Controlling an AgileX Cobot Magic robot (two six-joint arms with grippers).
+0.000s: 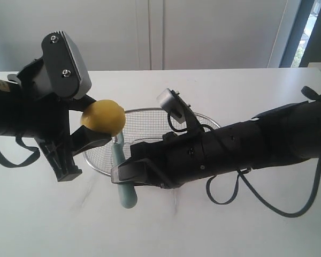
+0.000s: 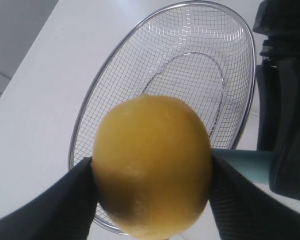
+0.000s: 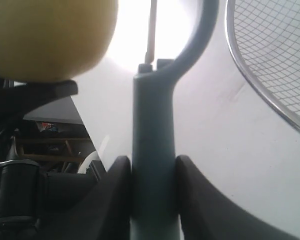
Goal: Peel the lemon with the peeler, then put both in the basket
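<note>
My left gripper [image 1: 96,122] is shut on the yellow lemon [image 1: 102,116] and holds it in the air over the near-left rim of the wire mesh basket [image 1: 203,115]. The left wrist view shows the lemon [image 2: 150,145] pinched between both black fingers [image 2: 65,205], with the basket [image 2: 250,75] beneath. My right gripper [image 1: 125,174] is shut on the teal peeler [image 1: 127,195], which stands upright with its head just below and right of the lemon. In the right wrist view the peeler handle [image 3: 154,125] sits between the right gripper [image 3: 154,172] jaws. Its thin blade [image 3: 151,30] is a small gap away from the lemon [image 3: 50,35].
The basket lies on a white table [image 1: 230,230] and its rim [image 3: 260,95] curves beside the peeler. A black cable [image 1: 267,206] loops under the right arm. A pale wall with cabinet doors [image 1: 150,32] stands behind the table's far edge.
</note>
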